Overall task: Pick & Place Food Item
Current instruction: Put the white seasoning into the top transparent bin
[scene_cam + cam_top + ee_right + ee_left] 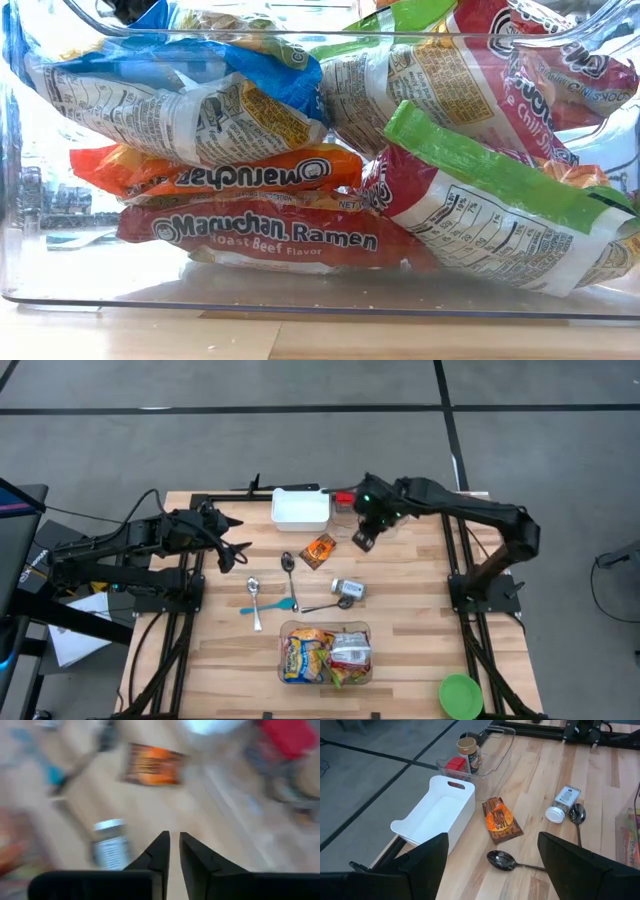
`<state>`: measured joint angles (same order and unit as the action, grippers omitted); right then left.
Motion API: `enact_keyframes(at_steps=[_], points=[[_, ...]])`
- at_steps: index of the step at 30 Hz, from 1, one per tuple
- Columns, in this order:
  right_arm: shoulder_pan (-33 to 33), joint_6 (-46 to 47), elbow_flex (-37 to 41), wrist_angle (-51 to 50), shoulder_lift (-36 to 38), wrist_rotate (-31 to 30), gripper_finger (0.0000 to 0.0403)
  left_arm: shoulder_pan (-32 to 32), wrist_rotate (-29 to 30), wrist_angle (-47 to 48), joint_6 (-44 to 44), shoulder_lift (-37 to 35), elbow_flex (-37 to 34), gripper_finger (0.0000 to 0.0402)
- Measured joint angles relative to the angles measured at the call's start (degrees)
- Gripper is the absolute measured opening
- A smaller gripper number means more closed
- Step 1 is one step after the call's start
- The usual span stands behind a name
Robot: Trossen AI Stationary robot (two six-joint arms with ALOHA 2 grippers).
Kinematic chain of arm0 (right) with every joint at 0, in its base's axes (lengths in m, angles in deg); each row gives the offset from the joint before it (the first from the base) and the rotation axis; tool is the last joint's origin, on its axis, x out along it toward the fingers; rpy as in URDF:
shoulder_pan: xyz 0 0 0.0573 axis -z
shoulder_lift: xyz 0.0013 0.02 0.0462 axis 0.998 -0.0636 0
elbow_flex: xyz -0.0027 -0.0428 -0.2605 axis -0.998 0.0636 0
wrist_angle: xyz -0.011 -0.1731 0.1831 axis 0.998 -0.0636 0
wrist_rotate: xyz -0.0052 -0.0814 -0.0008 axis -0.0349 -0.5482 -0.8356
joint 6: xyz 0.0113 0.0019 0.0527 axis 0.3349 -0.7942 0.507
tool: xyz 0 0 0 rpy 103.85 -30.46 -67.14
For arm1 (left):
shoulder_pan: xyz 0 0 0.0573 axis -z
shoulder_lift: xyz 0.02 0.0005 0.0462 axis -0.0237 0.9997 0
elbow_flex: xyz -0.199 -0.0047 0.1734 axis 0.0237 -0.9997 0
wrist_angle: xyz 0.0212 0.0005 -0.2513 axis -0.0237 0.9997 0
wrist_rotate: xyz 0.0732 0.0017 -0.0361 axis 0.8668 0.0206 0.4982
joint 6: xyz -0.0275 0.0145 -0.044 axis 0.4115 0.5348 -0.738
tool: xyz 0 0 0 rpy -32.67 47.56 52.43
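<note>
High view: wood table (420, 590) on grey floor; orange packet (319, 550) flat between white bin (300, 508) and spoon (288, 563); right gripper (364, 541) just beside packet, apart; left gripper (240, 550) well apart.
Low view: clear tub (60, 285) of packs, "Maruchan Ramen Roast Beef Flavor" (265, 238).
Left wrist view: fingers (427, 862) wide, empty; packet (500, 820) ahead, large writing readable.
Right wrist view: fingers (159, 851) narrow, holding nothing; packet (152, 766) beyond tips; shaker (111, 847) beside.

Around the orange packet (319, 550) the table (410, 610) is bare on my right arm's side. The white bin (300, 509) blocks behind it, a spoon (288, 568) lies just beside it, the small jar (348, 590) nearer the front.
</note>
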<state>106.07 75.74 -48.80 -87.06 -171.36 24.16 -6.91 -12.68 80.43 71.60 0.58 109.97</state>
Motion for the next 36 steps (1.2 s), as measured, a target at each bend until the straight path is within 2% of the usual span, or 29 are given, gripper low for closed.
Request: enact_keyframes(at_steps=[5,10,13,16,20,28,32,36], points=[[-7.1,5.9,0.0,0.7,2.7,5.9,0.0086,0.0,0.0,-1.7,0.2,0.0,0.0,0.0300],[-14.0,6.4,-0.1,0.7,1.3,6.1,0.0197,0.0,-0.1,-2.3,0.2,0.0,0.0,0.0300],[-16.2,5.9,0.1,-0.8,-0.5,3.4,0.0270,0.0,-0.9,-2.3,0.2,0.0,0.0,0.0300],[-17.1,5.2,-0.1,-1.7,-2.5,-0.4,0.0312,0.0,-0.9,-2.3,0.2,0.0,0.0,0.0300],[-17.7,0.9,-0.1,-1.1,-6.2,-1.0,0.0326,0.0,-0.9,-2.4,0.2,0.0,0.0,0.0300],[-18.3,-9.4,0.0,4.2,-13.7,-0.3,0.0316,0.0,-1.6,-2.7,0.2,0.0,0.0,0.0300],[-18.6,-16.7,0.0,7.9,-15.4,-2.6,0.0316,0.0,-1.6,-2.7,0.2,0.0,0.0,0.0300],[-17.7,-17.8,0.0,10.3,-16.0,-2.3,0.0318,0.0,-1.7,-2.7,0.2,0.0,0.0,0.0300]])
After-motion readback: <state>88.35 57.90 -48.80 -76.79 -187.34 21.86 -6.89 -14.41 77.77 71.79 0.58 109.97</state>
